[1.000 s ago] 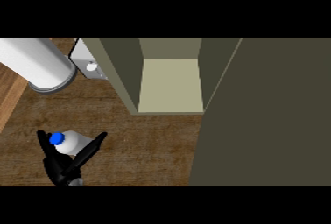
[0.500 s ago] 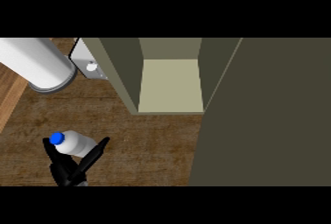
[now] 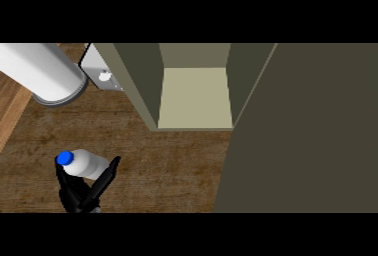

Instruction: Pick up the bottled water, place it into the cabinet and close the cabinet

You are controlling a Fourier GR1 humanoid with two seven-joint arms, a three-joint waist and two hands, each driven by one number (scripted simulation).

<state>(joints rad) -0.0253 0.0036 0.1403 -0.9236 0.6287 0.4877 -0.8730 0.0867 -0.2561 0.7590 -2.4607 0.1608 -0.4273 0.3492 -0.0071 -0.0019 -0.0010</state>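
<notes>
Is closing the black left hand around the white plastic bottled water with the blue cap, low at the view's left edge. Dark fingers curl up along the bottle's right side, with another digit along its left side under the cap, still open around the bottle. Bottle tilted, cap pointing toward the upper left, seen over the brown wood-grain desk; cannot tell whether it touches the desk or hangs above it.

Well apart from the bottle, up and to the right, stands the olive-grey open cabinet, showing a pale beige inner floor between two darker side walls. To its right, fills most of that half of the view: the wide dark olive cabinet door, swung open, its edge running from the cabinet's upper right corner down toward the lower middle.

At the upper left, lies across the corner: a large white cylinder with a grey rim, overlapping the lighter wooden strip along the left edge. Just beside the cylinder, against the cabinet's left wall, sits a small light grey box with a round knob.

Shows no right hand anywhere.
</notes>
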